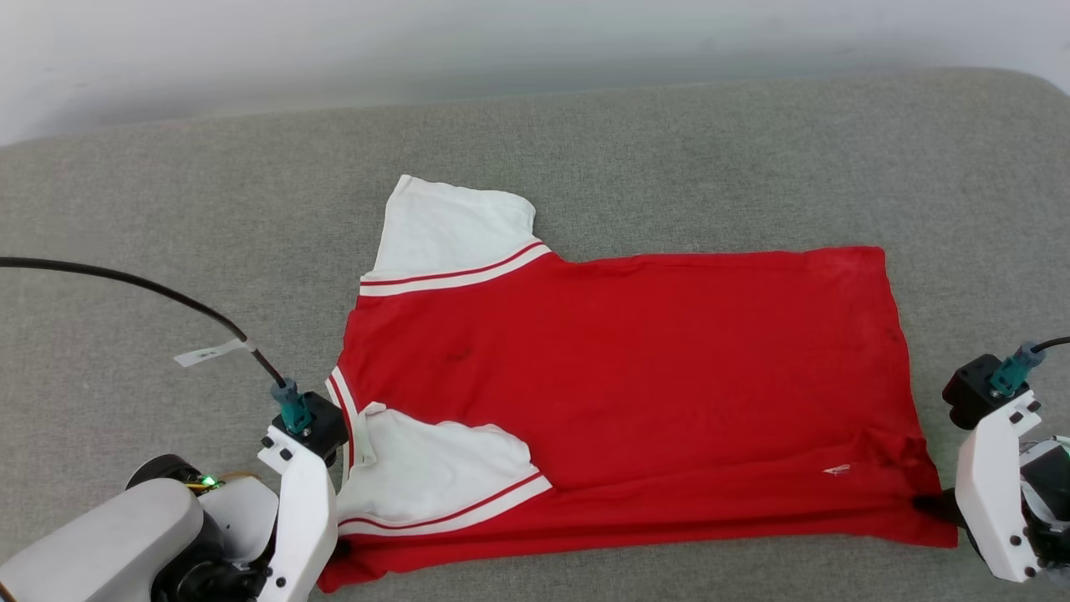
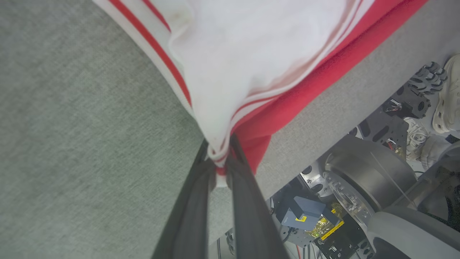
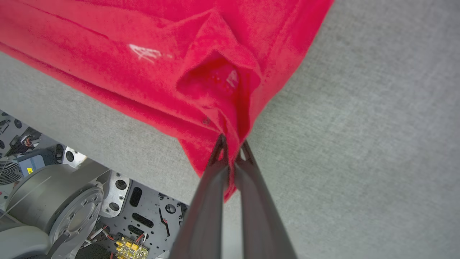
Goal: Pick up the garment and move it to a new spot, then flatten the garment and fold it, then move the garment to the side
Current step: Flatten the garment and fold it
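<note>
Remote inspection, as I see it from the operator's station.

1. The garment (image 1: pixel 619 376) lies spread on the grey cloth-covered surface (image 1: pixel 669 150), towards its near edge. The collar end is at the left and the hem at the right.
2. One white sleeve (image 1: pixel 451 230) lies flat at the far left. The other white sleeve (image 1: pixel 435 477) is turned over onto the red body at the near left.
3. The left gripper (image 2: pixel 219 158) is closed on the near-left corner of the garment. I see white cloth and red-and-white striped trim (image 2: pixel 169 61) pinched between its dark fingers (image 2: pixel 196 201).
4. The right gripper (image 3: pixel 231 147) is closed on the near-right hem corner. Red cloth is bunched and puckered just ahead of its fingertips (image 3: pixel 219 151).
5. A small white mark (image 1: pixel 836 470) shows on the red cloth near that right corner.
6. Creases run along the near edge between the two grips. The far part of the red body lies smooth.
7. The near hem lies just beside the surface's near edge. Below that edge both wrist views show the robot's base (image 2: pixel 370 176).
</note>
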Motion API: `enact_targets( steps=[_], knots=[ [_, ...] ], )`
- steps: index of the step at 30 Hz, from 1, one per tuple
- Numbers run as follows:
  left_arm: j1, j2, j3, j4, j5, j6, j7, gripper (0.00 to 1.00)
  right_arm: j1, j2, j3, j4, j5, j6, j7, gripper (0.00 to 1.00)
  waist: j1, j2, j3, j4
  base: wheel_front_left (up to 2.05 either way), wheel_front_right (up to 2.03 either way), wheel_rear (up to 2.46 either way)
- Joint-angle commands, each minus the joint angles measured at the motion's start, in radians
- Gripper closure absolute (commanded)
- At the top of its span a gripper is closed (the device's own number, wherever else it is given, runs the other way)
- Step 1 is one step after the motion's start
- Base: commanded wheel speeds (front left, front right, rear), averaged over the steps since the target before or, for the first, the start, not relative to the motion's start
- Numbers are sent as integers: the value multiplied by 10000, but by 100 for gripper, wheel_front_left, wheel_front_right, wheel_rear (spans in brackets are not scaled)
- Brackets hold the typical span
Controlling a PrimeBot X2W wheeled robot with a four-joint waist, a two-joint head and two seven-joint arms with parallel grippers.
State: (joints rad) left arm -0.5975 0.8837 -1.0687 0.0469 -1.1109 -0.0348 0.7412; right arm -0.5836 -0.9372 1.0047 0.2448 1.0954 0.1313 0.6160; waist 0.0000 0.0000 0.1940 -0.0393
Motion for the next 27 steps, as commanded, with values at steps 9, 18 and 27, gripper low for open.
enact_targets(
  steps=[9, 18, 27],
  knots=[
    [-447, 115, 338, 9, 304, -41, -504, 0, -88, 446, -598, 245, -489, -9, -1138, 0, 0, 0, -167, -29, 0, 0, 0],
    [-1420, 449, 1262, -422, 862, 178, -1479, 0, -189, 939, -2389, 51, -2191, -12, -4561, 0, 0, 0, -327, -241, 0, 0, 0],
    [-2535, -61, 2017, 796, 1721, 461, -2992, 0, 942, 3243, -6080, 272, -5670, -9, -8012, 0, 0, 0, 341, -795, 0, 0, 0]
  ],
)
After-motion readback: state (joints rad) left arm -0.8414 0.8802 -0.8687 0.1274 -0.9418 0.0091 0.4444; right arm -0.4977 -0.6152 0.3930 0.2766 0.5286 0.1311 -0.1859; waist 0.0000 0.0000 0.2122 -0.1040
